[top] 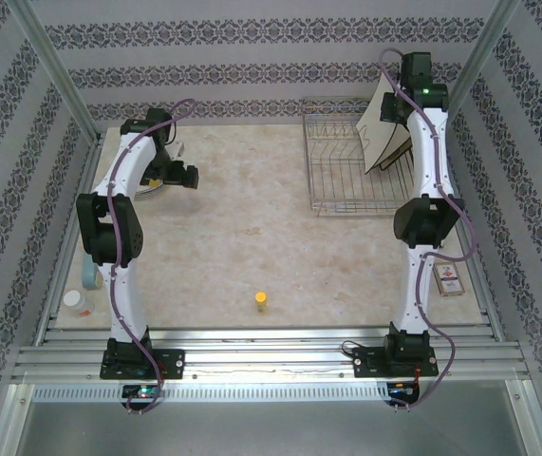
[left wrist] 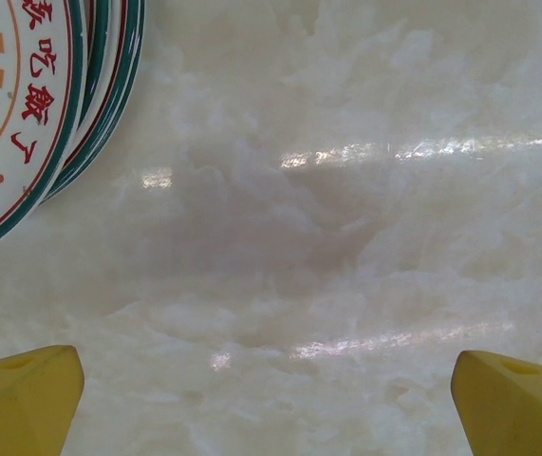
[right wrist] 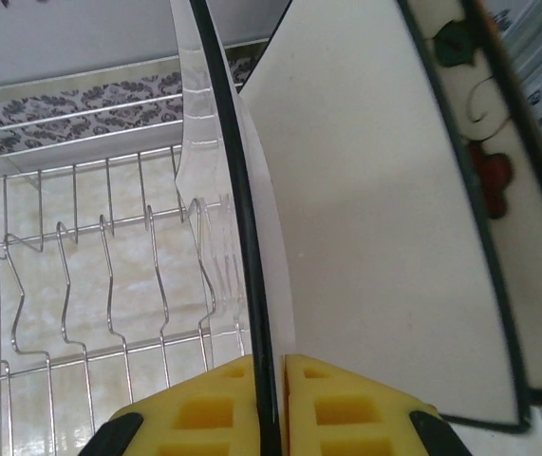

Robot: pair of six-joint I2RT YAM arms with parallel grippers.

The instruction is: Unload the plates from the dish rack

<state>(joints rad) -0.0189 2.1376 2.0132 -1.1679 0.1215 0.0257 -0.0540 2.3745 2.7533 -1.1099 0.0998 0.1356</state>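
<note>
We see the right gripper point(right wrist: 272, 380) pinched tight on the dark rim of a square cream plate point(right wrist: 365, 237), which stands tilted at the right end of the dish rack point(top: 351, 176); a second square plate point(right wrist: 527, 218), flower motifs showing, leans just beside it. Across the table point(top: 252, 237), the left gripper point(left wrist: 271, 408) hangs with its fingers spread wide near a stack of round plates point(left wrist: 24, 114) lying flat on the pale top
</note>
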